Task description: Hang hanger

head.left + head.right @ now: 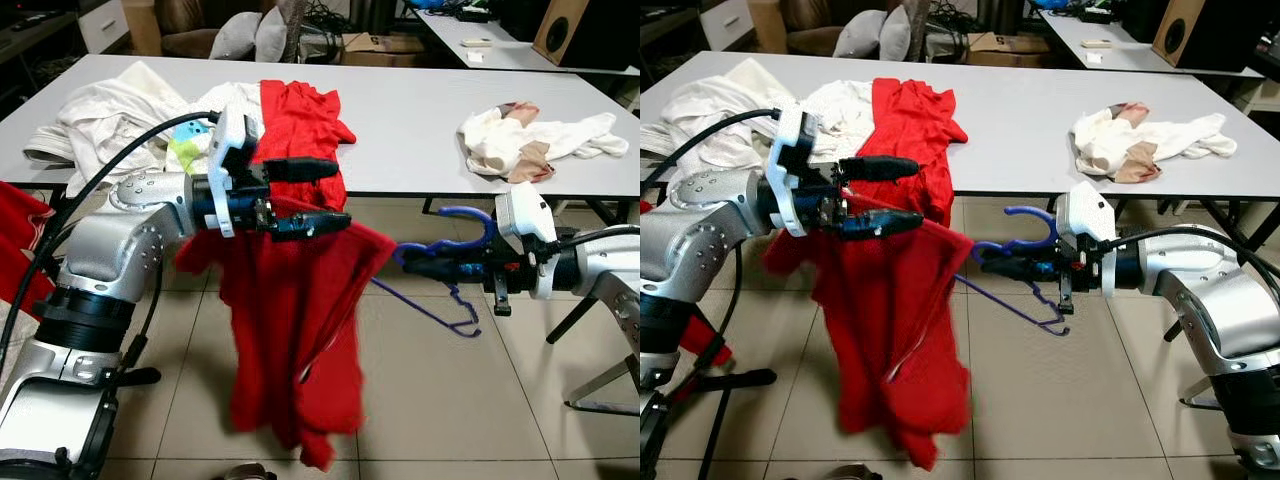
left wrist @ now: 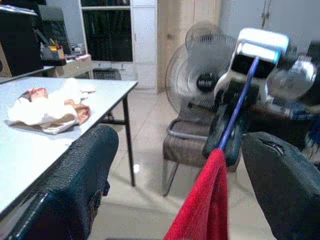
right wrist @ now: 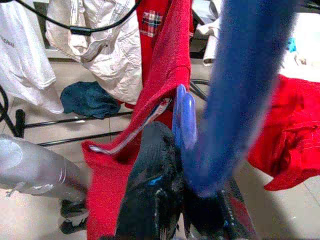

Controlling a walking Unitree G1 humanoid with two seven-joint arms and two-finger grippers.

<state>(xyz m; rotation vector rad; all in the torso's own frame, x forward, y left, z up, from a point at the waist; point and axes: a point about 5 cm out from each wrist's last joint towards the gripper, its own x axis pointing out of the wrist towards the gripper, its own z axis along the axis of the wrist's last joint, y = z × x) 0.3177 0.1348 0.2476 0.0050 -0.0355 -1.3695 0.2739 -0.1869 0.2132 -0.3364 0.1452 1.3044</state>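
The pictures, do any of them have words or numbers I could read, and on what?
No text here can be read.
The fan has a dark hub badge, too blurred to read.
A white garment bears small faint print at the picture's edge, too small to read.
The red shirt shows no lettering.

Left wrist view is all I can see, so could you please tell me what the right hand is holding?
Observer: The right hand is shut on a blue hanger, close under its hook.
Operator: Thank you. How far does the red garment hang below my fingers?
Observer: The red garment drapes from the hanger to well below the table edge.
Operator: Is anything else red nearby?
Observer: Yes, a second red cloth lies over the near edge of the table.
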